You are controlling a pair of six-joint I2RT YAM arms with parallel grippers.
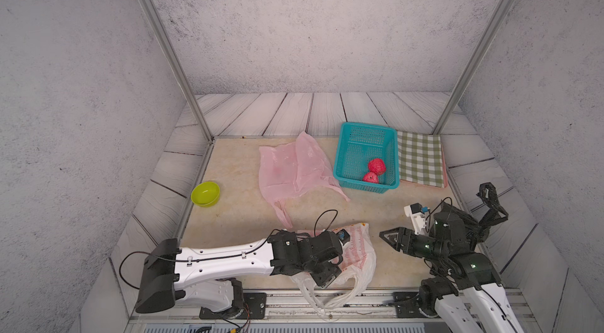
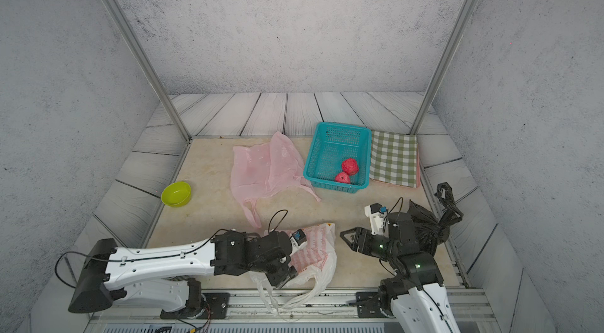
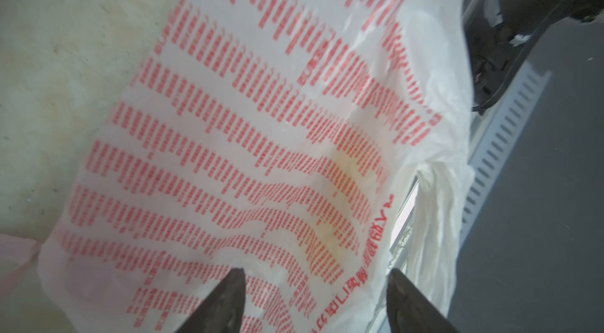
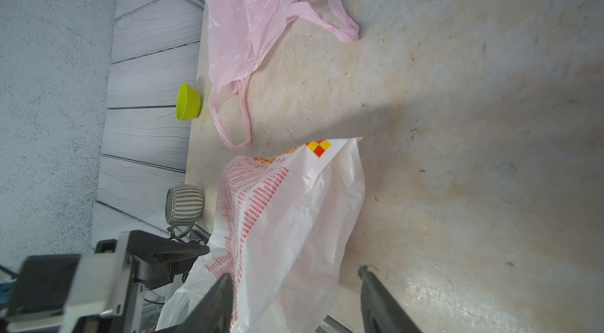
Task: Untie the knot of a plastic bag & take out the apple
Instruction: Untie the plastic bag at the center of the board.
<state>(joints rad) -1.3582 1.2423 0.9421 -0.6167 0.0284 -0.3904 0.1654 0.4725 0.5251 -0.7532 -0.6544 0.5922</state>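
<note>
The left tool (image 3: 315, 289) hung released, its jaws set wide, directly over a white plastic bag (image 1: 359, 249) printed with red rows. The film lay spread under and ahead of its tips, and I could not tell whether they touched it. The bag's handles (image 1: 327, 298) trailed behind this tool, over the near edge of the table (image 1: 376, 210). Whether any fruit sat inside it I could not tell.

The right tool (image 4: 295, 277) was also released, jaws apart with nothing between them. It pointed at the white bag from just beside it, so the bag sat between the 2 tools. Behind the right tool's wrist lay a black bag (image 2: 425, 226), its neck bunched tight.

Well beyond both tools stood a teal basket (image 1: 346, 151) holding 2 red apples (image 1: 377, 166), touching each other. A limp pink bag (image 1: 287, 168) lay between the left tool and the basket.
</note>
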